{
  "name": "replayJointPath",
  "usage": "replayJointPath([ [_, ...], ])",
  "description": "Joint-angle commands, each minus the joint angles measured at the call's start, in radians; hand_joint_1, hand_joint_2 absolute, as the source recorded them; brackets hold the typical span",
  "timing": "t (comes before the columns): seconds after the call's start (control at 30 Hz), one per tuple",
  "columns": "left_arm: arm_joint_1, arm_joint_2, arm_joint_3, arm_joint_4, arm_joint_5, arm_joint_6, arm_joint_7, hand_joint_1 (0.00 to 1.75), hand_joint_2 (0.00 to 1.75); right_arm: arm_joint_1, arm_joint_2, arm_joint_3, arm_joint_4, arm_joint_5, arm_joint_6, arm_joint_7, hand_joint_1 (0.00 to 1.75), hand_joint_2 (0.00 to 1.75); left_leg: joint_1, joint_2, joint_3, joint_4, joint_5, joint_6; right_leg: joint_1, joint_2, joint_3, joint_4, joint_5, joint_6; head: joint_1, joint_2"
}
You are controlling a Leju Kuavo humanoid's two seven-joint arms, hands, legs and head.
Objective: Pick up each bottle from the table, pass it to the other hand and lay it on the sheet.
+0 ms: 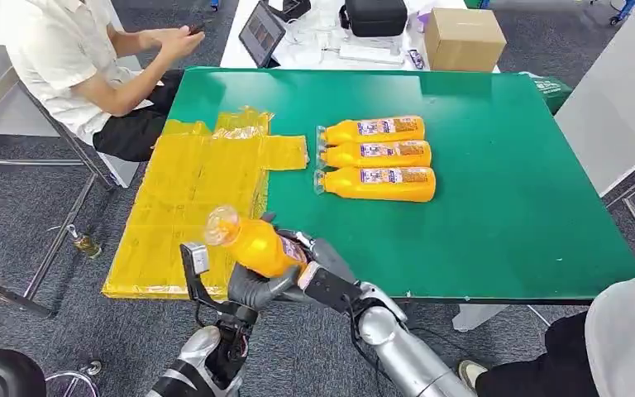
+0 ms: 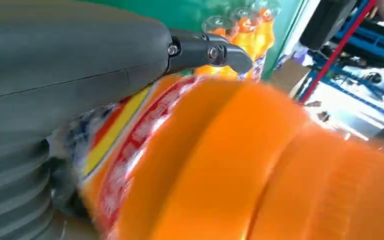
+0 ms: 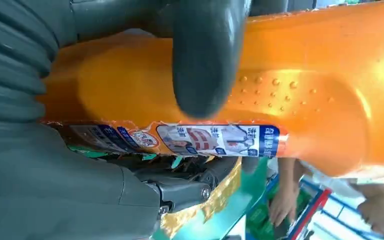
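An orange juice bottle hangs tilted over the table's near edge, its clear cap toward the yellow sheet. My left hand grips it from below, and its dark finger curls over the bottle. My right hand holds the labelled bottom end, with the thumb pressed on the bottle. Three more orange bottles lie side by side on the green table.
A person sits at the far left beside the sheet. Behind the green table a white table carries a tablet, a black bag and a cardboard box. Another person stands at the near right.
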Motion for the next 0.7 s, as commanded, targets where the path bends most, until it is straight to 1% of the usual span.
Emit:
replayJointPath([
  [0.03,-0.021,-0.001,0.035,-0.041,0.051,-0.064,0.020,0.00,1.75,-0.028,-0.023,0.105,0.043,0.017,-0.008,0.009,1.75,1.75,0.000,0.001,0.002,0.000,-0.001,0.001,0.001,0.000,0.002,-0.001,-0.001,-0.002,0.000,0.000],
  [0.07,-0.021,-0.001,0.035,-0.041,0.051,-0.064,0.020,0.00,1.75,-0.028,-0.023,0.105,0.043,0.017,-0.008,0.009,1.75,1.75,0.001,0.001,0.003,0.000,-0.002,0.002,0.002,-0.001,0.004,-0.001,-0.001,-0.003,0.000,0.000],
  [0.1,-0.021,-0.001,0.035,-0.041,0.051,-0.064,0.020,0.00,1.75,-0.028,-0.023,0.105,0.043,0.017,-0.008,0.009,1.75,1.75,0.000,0.000,0.002,0.000,-0.001,0.001,0.001,-0.001,0.002,0.000,-0.001,-0.002,0.000,0.000],
  [0.17,-0.021,-0.001,0.035,-0.041,0.051,-0.064,0.020,0.00,1.75,-0.028,-0.023,0.105,0.043,0.017,-0.008,0.009,1.75,1.75,0.001,0.001,0.005,0.000,-0.002,0.002,0.002,-0.002,0.005,-0.002,-0.001,-0.004,0.000,0.000],
  [0.23,-0.023,-0.005,0.042,-0.038,0.059,-0.071,0.011,0.00,1.75,-0.029,-0.021,0.104,0.047,0.012,0.001,0.007,1.75,1.75,0.001,0.000,0.002,0.000,-0.001,0.001,0.001,-0.001,0.002,-0.001,-0.001,-0.002,0.000,0.000],
  [0.27,-0.026,-0.005,0.047,-0.038,0.061,-0.071,0.009,1.69,1.75,-0.027,-0.018,0.107,0.051,0.011,0.004,0.006,1.75,1.75,0.001,0.000,0.004,0.000,-0.001,0.002,0.002,-0.002,0.004,-0.001,-0.001,-0.003,0.000,0.000],
  [0.3,-0.025,-0.004,0.048,-0.042,0.060,-0.072,0.006,1.75,1.75,-0.026,-0.017,0.108,0.052,0.012,0.004,0.006,1.75,1.75,0.001,0.000,0.003,0.000,-0.001,0.002,0.001,-0.002,0.004,-0.001,-0.001,-0.003,0.000,0.000],
  [0.4,-0.013,-0.009,0.064,-0.065,0.075,-0.095,-0.005,1.75,1.75,-0.020,-0.016,0.115,0.059,0.012,0.005,0.006,1.75,1.75,0.000,0.000,0.002,0.000,-0.001,0.001,0.001,-0.002,0.002,-0.001,-0.001,-0.002,0.000,0.000],
  [0.53,0.000,-0.009,0.075,-0.108,0.082,-0.125,-0.017,1.75,1.75,-0.014,-0.017,0.126,0.074,0.015,0.013,0.006,1.73,1.75,0.001,0.000,0.004,0.000,-0.002,0.002,0.002,-0.002,0.004,-0.001,-0.001,-0.003,0.000,0.000],
  [0.57,0.001,-0.009,0.078,-0.113,0.082,-0.125,-0.017,1.75,1.75,-0.012,-0.019,0.130,0.077,0.017,0.016,0.006,1.33,1.75,0.001,-0.001,0.002,0.000,-0.001,0.001,0.001,-0.002,0.003,-0.001,-0.001,-0.002,0.000,0.000],
  [0.6,0.001,-0.006,0.078,-0.115,0.080,-0.131,-0.015,1.75,1.75,-0.009,-0.020,0.131,0.080,0.018,0.016,0.006,0.33,1.75,0.001,-0.001,0.004,0.000,-0.001,0.002,0.002,-0.003,0.004,-0.001,-0.002,-0.003,0.000,0.000],
  [0.63,0.002,-0.006,0.081,-0.116,0.080,-0.131,-0.015,1.75,1.75,-0.005,-0.019,0.129,0.077,0.025,0.002,0.006,0.00,1.75,0.001,-0.001,0.002,0.000,-0.001,0.001,0.001,-0.003,0.003,-0.001,-0.001,-0.002,0.000,0.000],
  [0.7,0.005,-0.006,0.091,-0.119,0.079,-0.132,-0.017,1.75,1.75,0.002,-0.019,0.133,0.063,0.058,-0.037,0.010,0.00,1.75,0.001,-0.001,0.005,-0.001,-0.002,0.002,0.002,-0.004,0.006,-0.002,-0.002,-0.004,0.000,0.000],
])
